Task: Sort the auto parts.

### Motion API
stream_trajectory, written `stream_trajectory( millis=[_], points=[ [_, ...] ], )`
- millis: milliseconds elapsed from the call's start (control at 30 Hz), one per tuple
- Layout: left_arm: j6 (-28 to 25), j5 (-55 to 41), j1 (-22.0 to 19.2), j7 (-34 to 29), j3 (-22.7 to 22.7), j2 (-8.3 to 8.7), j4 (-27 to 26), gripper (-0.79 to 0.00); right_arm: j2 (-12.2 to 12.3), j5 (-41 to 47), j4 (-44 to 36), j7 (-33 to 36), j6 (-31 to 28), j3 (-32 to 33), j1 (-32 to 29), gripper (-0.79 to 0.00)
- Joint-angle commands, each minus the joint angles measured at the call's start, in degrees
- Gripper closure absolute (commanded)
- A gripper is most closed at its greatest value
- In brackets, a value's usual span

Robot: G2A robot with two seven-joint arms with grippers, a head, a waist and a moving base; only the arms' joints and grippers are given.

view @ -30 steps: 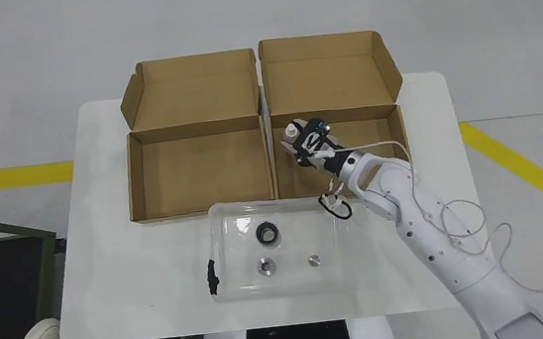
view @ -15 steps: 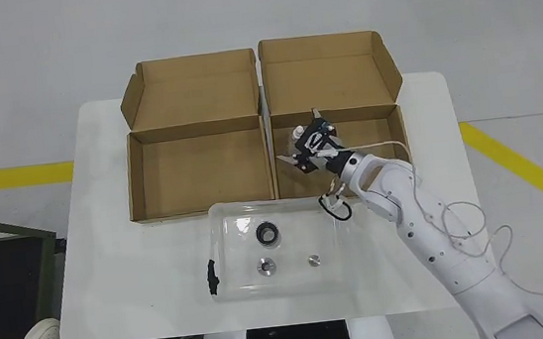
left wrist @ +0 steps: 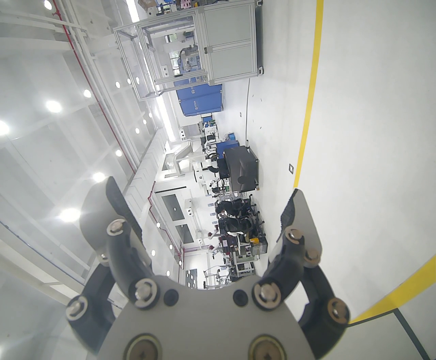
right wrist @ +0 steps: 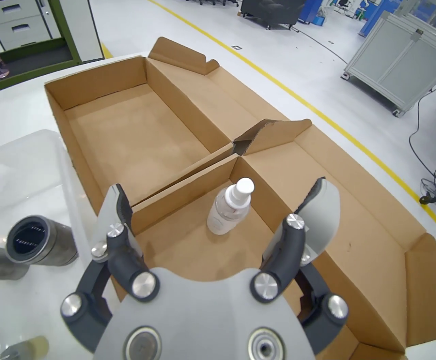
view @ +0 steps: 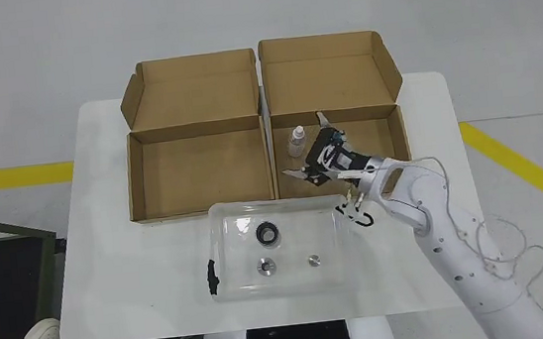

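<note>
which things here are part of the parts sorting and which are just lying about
Job: bottle standing in one box; second box; tray with a black ring, a metal part and a smaller metal part; open right gripper over that box.
Lying about: yellow floor line; green cabinet; black piece on the tray's edge, purpose unclear.
</note>
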Motion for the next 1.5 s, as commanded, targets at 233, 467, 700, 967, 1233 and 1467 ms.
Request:
stream_trajectory(
  millis=[233,467,700,967,1233,1467],
  points=[
    [0.00,0.00,0.00,0.00,0.00,0.00,0.00,-0.785,2.19,-2.52,-13.37,1.97,-9.28,5.93,-9.60,-0.785],
    [0.00,0.00,0.00,0.00,0.00,0.00,0.00,-0.785,3.15,-1.90,-18.86,2.71,-14.92,6.92,-14.76,-0.785],
    [0.00,0.00,0.00,0.00,0.00,0.00,0.00,-0.785,3.80,-3.83,-20.72,4.03,-16.49,6.77,-18.15,-0.785],
    [0.00,0.00,0.00,0.00,0.00,0.00,0.00,-0.785,4.19,-2.83,-19.84,4.69,-16.90,5.25,-20.76,-0.785],
    [0.00,0.00,0.00,0.00,0.00,0.00,0.00,-0.785,4.72,-5.39,-19.16,6.15,-18.23,4.14,-21.66,-0.785],
    [0.00,0.00,0.00,0.00,0.00,0.00,0.00,-0.785,5.36,-8.64,-20.13,8.56,-19.76,4.45,-21.67,-0.785]
  ],
)
